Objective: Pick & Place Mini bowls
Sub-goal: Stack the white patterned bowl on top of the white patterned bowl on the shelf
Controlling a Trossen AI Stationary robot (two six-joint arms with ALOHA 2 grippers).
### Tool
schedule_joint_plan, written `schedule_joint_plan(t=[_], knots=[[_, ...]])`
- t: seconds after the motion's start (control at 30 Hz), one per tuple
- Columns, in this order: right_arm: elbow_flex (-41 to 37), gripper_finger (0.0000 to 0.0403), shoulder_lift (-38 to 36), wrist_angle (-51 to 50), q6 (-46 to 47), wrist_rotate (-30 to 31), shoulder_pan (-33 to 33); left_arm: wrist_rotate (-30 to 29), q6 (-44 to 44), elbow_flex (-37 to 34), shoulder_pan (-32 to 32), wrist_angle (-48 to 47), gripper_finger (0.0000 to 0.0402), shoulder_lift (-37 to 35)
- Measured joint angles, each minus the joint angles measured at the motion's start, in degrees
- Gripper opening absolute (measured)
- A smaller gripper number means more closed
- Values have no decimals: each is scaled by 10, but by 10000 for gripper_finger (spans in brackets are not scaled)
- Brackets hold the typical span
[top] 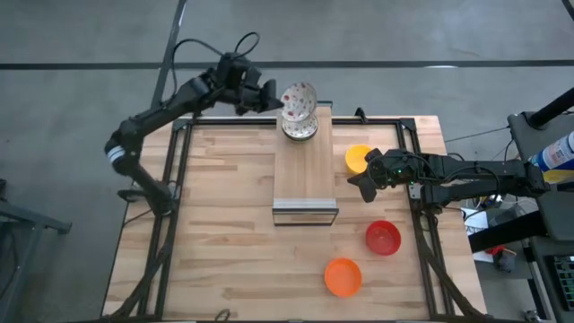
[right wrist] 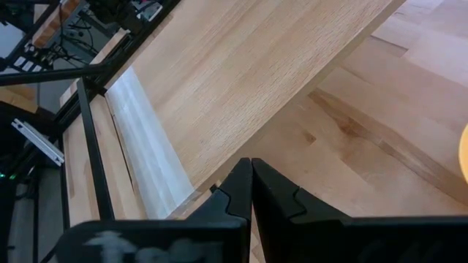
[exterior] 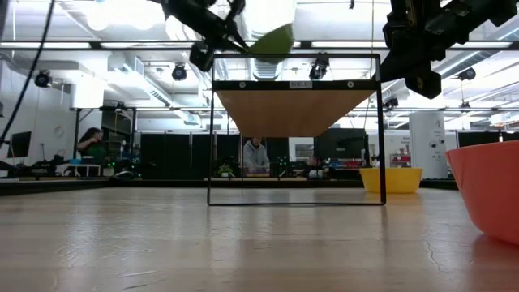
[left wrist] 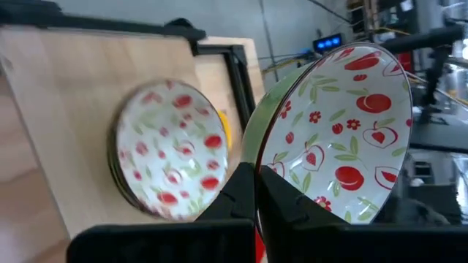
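High view: the left gripper (top: pixel 273 97) holds a white red-and-green-speckled mini bowl (top: pixel 299 97) tilted on edge above the speckled bowl stack (top: pixel 300 127) at the far end of the long rectangular wooden board (top: pixel 305 175). The right gripper (top: pixel 366 187) hovers by the yellow mini bowl (top: pixel 357 158), with the red mini bowl (top: pixel 383 238) and orange mini bowl (top: pixel 343 276) nearer. Left wrist view: fingers clench the held bowl's rim, so a tilted release could make it slide off the stack; right wrist view: jaws closed, empty.
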Motion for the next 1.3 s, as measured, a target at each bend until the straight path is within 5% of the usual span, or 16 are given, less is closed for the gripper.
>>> schedule_joint_plan(t=[0.53,1.3], knots=[[0,9,0,-1,-13,0,0,36,76,163,28,-194,0,136],[0,9,0,0,-31,1,0,-4,104,164,15,-240,0,158]])
